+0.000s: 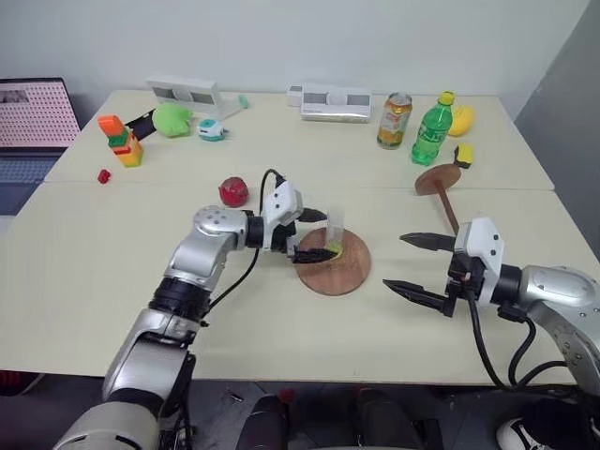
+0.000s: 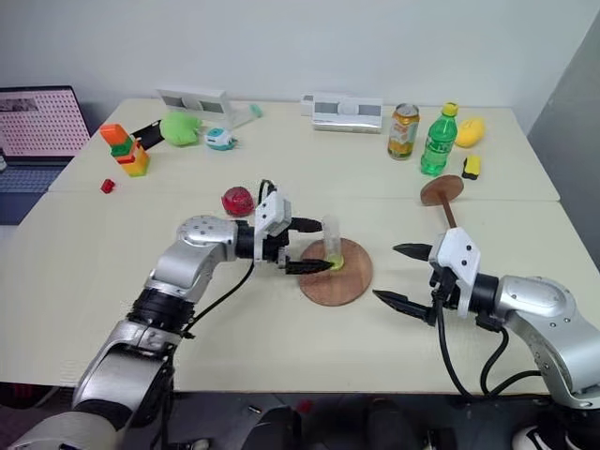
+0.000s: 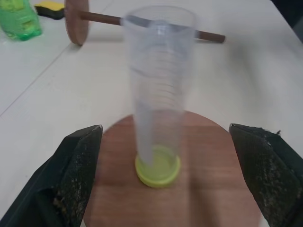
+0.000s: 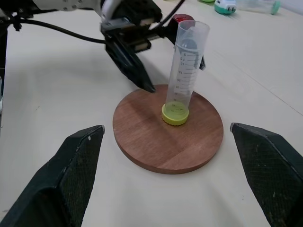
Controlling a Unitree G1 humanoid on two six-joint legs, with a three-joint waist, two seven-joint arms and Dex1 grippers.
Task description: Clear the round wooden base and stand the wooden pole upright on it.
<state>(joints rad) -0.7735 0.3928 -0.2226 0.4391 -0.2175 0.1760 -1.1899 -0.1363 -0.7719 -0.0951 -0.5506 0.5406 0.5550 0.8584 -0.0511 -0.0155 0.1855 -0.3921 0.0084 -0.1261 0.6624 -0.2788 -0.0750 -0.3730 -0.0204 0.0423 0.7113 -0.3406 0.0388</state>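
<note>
Round wooden base (image 1: 335,266) flat on table (image 1: 281,337) mid-front, w/ clear plastic tube (image 4: 185,66) upright on its yellow cap at centre. Left gripper (image 1: 316,234) spread wide, fingers either side of tube, not touching it. Right gripper (image 1: 418,265) also spread, empty, just right of base. Wooden pole (image 1: 444,192) lying on table behind right gripper, disc end toward green bottle (image 1: 431,130).

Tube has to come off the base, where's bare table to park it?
Bare table lies near the front edge, between the round wooden base and the right gripper, and left of the left gripper below the red ball. The far edge is crowded: bottle, can, boxes.
</note>
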